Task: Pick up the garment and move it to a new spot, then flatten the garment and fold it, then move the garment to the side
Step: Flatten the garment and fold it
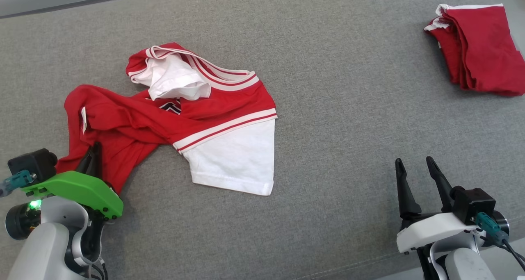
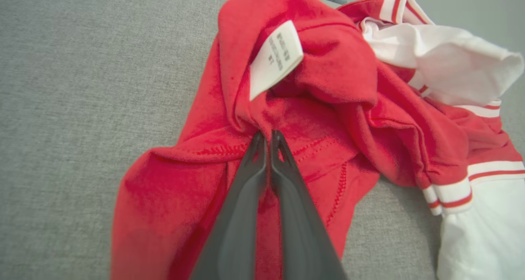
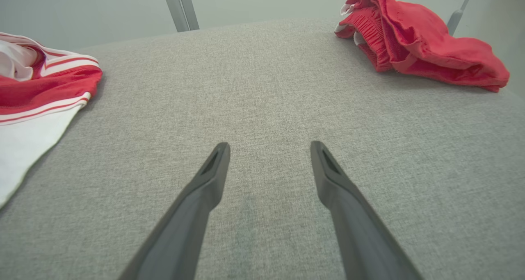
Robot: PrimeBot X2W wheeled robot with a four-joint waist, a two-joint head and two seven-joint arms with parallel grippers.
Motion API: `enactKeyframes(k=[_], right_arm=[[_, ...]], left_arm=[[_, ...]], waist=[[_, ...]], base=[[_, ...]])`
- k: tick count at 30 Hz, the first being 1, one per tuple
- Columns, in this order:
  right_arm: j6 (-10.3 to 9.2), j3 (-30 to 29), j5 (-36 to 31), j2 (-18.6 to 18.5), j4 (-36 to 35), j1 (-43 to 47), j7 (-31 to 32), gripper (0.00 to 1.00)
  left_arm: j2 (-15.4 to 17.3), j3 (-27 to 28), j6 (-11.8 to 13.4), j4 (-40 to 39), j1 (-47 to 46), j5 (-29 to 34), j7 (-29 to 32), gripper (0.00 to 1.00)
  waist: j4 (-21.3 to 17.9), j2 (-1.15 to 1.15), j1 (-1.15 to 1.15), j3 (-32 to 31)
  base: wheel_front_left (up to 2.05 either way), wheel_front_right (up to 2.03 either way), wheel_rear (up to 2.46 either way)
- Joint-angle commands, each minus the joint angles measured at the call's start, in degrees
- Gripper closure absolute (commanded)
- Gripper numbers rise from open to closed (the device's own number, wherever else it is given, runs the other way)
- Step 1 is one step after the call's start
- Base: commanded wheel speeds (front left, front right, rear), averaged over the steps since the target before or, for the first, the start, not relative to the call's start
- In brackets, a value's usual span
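We're on the left gripper (image 2: pixel 267 137), and its two dark fingers are pressed together, pinching a fold of red cloth right at their tips. That cloth is the shirt (image 1: pixel 184 120), red with white sleeves and striped bands, lying crumpled on the left half of the grey padded surface (image 1: pixel 348 108). From the head view we see the left gripper (image 1: pixel 95 149) biting into the shirt's red hem at the end nearest the near-left corner, with the rest of the shirt trailing away toward the middle. One white sleeve (image 1: pixel 233 161) lies flat toward the near edge, while the other is bunched up on top, toward the far edge. A small white label (image 2: pixel 272 60) sticks up out of the red folds just beyond the fingertips. Over on the right side, the right gripper (image 1: pixel 412 160) has its fingers spread wide with nothing between them, over bare grey fabric near the near edge, well apart from the shirt. And up in the far-right corner we spot a folded red garment (image 1: pixel 480 46) with a little white trim showing.
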Motion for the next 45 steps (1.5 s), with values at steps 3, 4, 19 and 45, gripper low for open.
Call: enactKeyframes(k=[3, 4, 19, 45], right_arm=[[-0.11, -0.06, 0.21, -0.09, 0.01, -0.36, -0.03, 0.0], [-0.11, -0.12, 0.17, -0.08, 0.05, -0.21, -0.03, 0.0], [-0.11, -0.84, -0.69, -0.08, 0.97, 3.56, -0.03, 0.0], [-0.11, -0.04, -2.0, -0.11, 1.47, 4.34, -0.03, 0.0]], left_arm=[[0.62, 0.08, -0.52, 0.43, -1.16, 0.63, -0.88, 1.0], [0.89, 0.15, -0.57, 0.23, -1.11, 0.73, -1.1, 1.0], [8.49, 0.04, 1.36, -22.12, 9.19, 3.5, 1.89, 1.0], [-1.16, -20.85, -2.12, -11.47, 20.23, 8.65, 3.16, 0.0]], waist=[[0.25, 0.22, 0.0, -0.3], [0.32, 0.22, 0.0, -0.47], [3.44, 0.22, 0.0, -6.18], [7.98, 0.22, 0.0, -7.73]], base=[[0.0, 0.0, 0.0], [0.0, 0.0, 0.0], [0.0, 0.0, 0.0], [0.0, 0.0, 0.0]])
